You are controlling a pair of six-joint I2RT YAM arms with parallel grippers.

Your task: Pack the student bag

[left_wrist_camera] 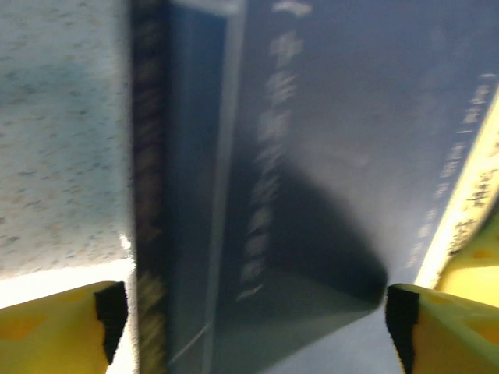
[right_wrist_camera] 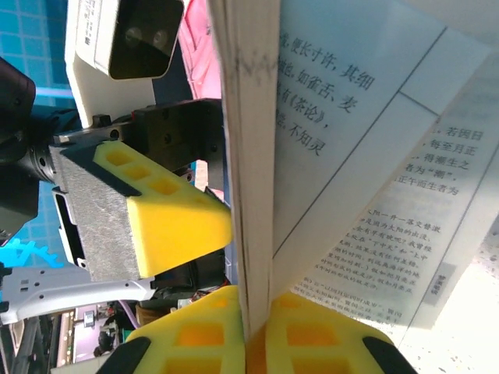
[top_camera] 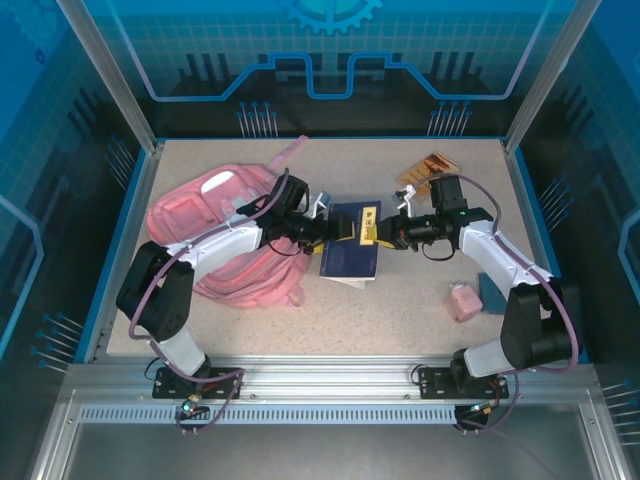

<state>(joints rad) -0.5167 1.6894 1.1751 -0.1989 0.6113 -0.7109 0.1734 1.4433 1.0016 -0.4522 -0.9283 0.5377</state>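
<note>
The pink student bag (top_camera: 195, 215) lies slumped on the left half of the speckled table (top_camera: 400, 320), with the left arm (top_camera: 215, 242) stretched across its lower part. What it holds, and whether any pocket is unzipped, cannot be told from above. Just to its right, at the table's middle, a dark blue book (top_camera: 348, 255) lies between the two grippers. The right gripper (top_camera: 385, 232) pinches the book's right edge, its yellow fingers (right_wrist_camera: 312, 335) closed on a thin sheaf of pages (printed Chinese text fans out beside them in the right wrist view). The left gripper (top_camera: 325, 232) faces it at the book's left edge with fingers (left_wrist_camera: 54, 327) spread wide and the blue cover in the gap between them. The left wrist view is blurred, so contact with the book cannot be made out. At the back right, behind the right gripper, lies a brown booklet. Near the right arm's elbow a small pink object (top_camera: 462, 300) sits beside a teal one (top_camera: 490, 292), both too small to identify.
</note>
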